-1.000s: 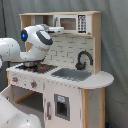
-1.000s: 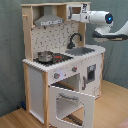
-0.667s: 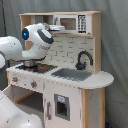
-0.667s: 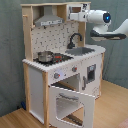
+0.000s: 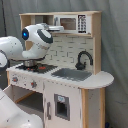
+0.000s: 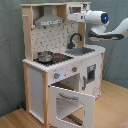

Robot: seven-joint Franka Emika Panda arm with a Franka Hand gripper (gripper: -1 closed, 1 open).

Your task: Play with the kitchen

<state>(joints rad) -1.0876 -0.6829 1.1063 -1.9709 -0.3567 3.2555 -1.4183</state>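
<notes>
The kitchen [image 5: 93,107] [image 6: 35,85] is a white and light-wood toy unit. It has a black faucet [image 5: 84,59] [image 6: 75,39], a grey sink [image 5: 72,74] [image 6: 80,50] and a metal pot [image 6: 45,56] on the stovetop. In the second exterior view its oven door [image 6: 75,102] hangs open, swung out sideways. My gripper [image 5: 56,27] [image 6: 73,16] is up at the top shelf, at the handle of the microwave door. It is closing on the handle.
Knobs [image 5: 32,84] [image 6: 56,75] line the front panel. The white arm [image 5: 20,47] crosses above the stovetop from the first exterior view's left. The open oven door juts out over the wooden floor [image 6: 112,107]. A grey curtain [image 5: 115,45] hangs behind.
</notes>
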